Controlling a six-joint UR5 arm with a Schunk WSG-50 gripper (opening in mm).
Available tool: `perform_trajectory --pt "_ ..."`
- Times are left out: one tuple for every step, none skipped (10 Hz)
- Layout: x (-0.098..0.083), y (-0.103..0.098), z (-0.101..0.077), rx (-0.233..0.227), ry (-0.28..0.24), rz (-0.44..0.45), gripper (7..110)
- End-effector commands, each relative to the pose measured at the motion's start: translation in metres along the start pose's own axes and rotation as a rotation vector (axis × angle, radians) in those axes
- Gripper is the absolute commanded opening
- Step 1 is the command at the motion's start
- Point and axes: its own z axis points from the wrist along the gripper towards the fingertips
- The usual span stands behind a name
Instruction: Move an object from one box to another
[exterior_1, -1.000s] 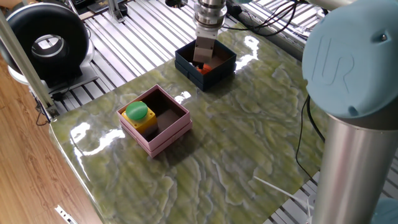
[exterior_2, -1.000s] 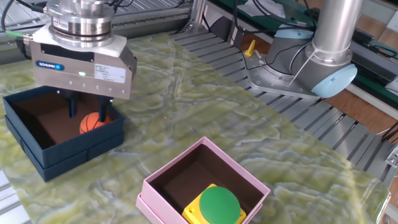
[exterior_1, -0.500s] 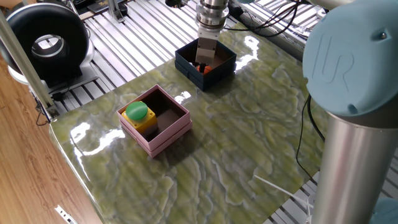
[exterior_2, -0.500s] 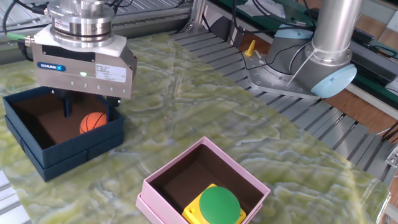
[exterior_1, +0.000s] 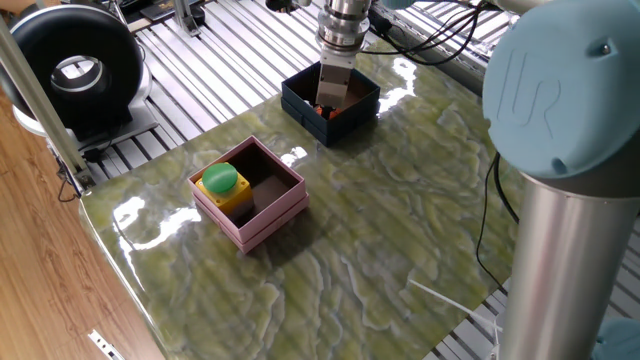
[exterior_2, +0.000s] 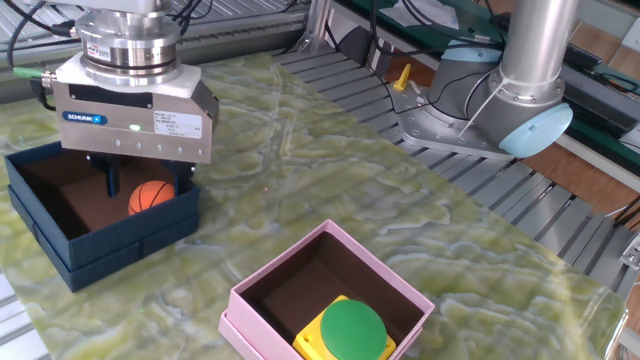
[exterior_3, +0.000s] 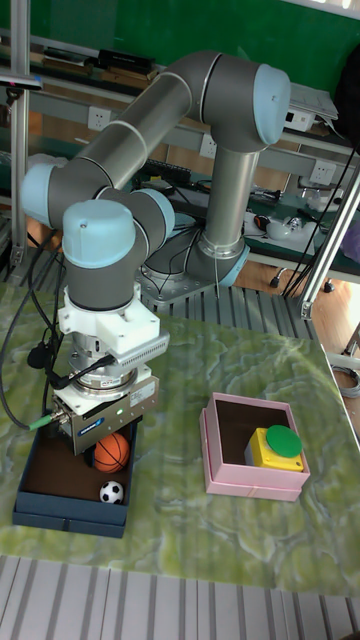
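The dark navy box stands at the far side of the green marble table, and an orange ball rests on its brown floor. A small black-and-white ball lies beside it. My gripper hangs low in this box, open, with one finger on each side of the orange ball. The pale-pink box stands apart toward the table's near side. It holds a yellow block with a green round top.
The arm's base is bolted beyond the table's right edge, and its big column fills the right of one fixed view. A black round device sits on the slatted frame off the table's left corner.
My fingers have spread wider around the orange ball and the gripper head has shifted slightly. The ball has stayed on the navy box floor.
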Motion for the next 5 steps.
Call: perform_trajectory --pt "-0.0025 -0.0021 0.0027 -0.012 -0.010 0.014 66" --pt "-0.0024 -0.0050 0.0044 -0.006 -0.008 0.014 66" --pt "-0.0027 -0.0063 0.0064 -0.003 -0.009 0.012 66" --pt "-0.0027 -0.0079 0.0083 0.002 -0.009 0.012 66" --pt "-0.0028 -0.0085 0.0097 0.003 -0.010 0.010 66"
